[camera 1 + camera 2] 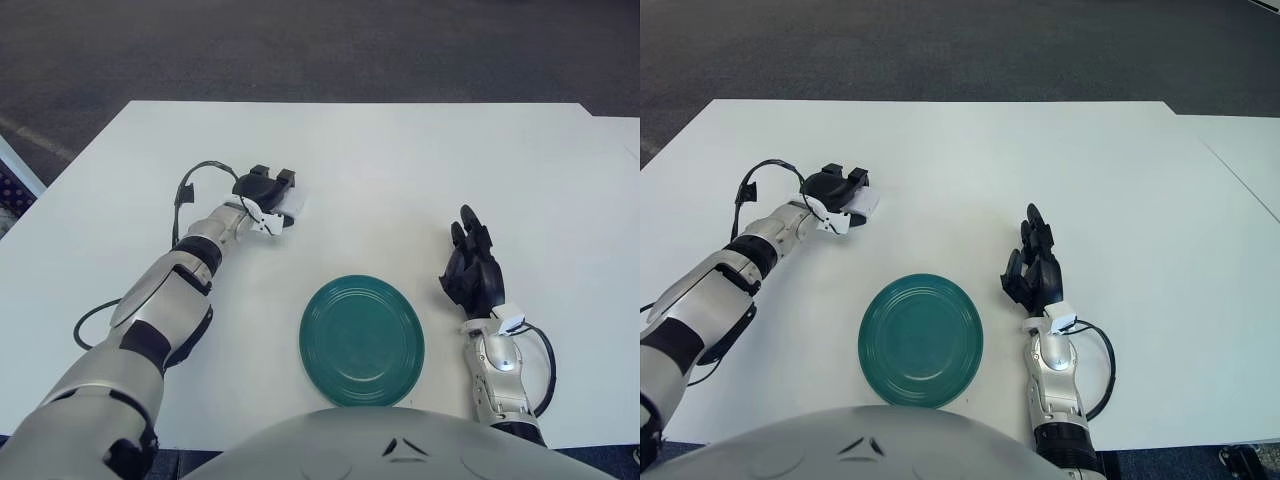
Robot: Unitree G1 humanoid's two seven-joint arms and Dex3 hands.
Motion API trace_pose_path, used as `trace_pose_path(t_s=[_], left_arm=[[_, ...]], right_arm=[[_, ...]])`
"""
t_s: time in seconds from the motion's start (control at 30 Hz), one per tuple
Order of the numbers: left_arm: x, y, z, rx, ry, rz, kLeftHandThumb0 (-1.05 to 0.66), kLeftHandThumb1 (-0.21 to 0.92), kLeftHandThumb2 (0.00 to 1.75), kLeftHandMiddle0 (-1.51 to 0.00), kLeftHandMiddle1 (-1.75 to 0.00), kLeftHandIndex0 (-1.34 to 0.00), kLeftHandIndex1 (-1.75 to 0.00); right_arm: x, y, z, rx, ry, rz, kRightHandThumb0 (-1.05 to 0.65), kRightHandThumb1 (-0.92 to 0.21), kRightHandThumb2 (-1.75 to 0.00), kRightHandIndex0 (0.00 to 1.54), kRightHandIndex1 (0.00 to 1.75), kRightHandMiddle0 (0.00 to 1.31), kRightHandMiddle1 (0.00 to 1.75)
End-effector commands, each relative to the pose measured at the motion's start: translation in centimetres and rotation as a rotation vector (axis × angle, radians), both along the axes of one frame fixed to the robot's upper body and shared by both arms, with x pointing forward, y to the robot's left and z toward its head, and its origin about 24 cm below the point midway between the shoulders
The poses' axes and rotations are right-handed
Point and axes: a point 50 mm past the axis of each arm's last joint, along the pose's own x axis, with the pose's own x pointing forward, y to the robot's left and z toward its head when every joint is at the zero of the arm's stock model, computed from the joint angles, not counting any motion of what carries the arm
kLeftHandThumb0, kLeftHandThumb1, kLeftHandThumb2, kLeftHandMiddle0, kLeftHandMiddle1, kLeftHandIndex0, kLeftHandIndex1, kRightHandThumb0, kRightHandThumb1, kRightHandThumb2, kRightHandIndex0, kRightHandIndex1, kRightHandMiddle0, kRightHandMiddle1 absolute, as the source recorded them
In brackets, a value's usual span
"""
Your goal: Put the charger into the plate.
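just white table [400, 160], dark grey carpet [300, 50] beyond

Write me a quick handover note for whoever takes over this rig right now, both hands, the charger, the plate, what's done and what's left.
Left hand: over the white charger at the table's left-middle, fingers curled around it; a firm grip can't be confirmed.
Right hand: idle, right of the green plate.
Plate: near the front edge, nothing in it.
Done: reach to the charger.
Left: lift it, carry it to the plate, release.
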Motion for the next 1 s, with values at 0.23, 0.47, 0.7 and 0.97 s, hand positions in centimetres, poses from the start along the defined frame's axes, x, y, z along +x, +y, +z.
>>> trace_pose_path(t_s=[0.23, 0.47, 0.7, 0.97], left_arm=[[-2.2, -0.4, -2.4, -0.069, 0.002, -0.059, -0.46, 0.37, 1.24, -0.94, -1.75, -0.57, -1.75], [-2.2, -0.6, -2.0, -0.091, -0.061, -0.083, -0.46, 0.37, 1.25, -1.07, -1.75, -0.57, -1.75], [-1.9, -0.8, -0.6, -0.152, -0.113, -0.121, -0.46, 0.38, 1.24, -1.15, -1.75, -0.57, -1.75], [-1.4, -1.8, 6.3, -0.323, -0.288, -0.233, -0.46, 0.39, 1.22, -1.17, -1.75, -0.55, -1.75]], right_arm=[[-3.8, 0.0, -5.6, 0.031, 0.304, -0.032, -0.81, -0.92, -0.89, 0.09, 0.01, 0.0, 0.25], [-3.8, -0.1, -5.7, 0.029, 0.307, -0.033, -0.82, -0.92, -0.88, 0.09, 0.01, 0.0, 0.24], [-3.8, -0.1, -5.7, 0.029, 0.31, -0.028, -0.83, -0.92, -0.88, 0.08, 0.0, 0.0, 0.23], [-3.9, -0.2, -5.8, 0.029, 0.304, -0.023, -0.84, -0.92, -0.87, 0.08, 0.0, 0.0, 0.25]])
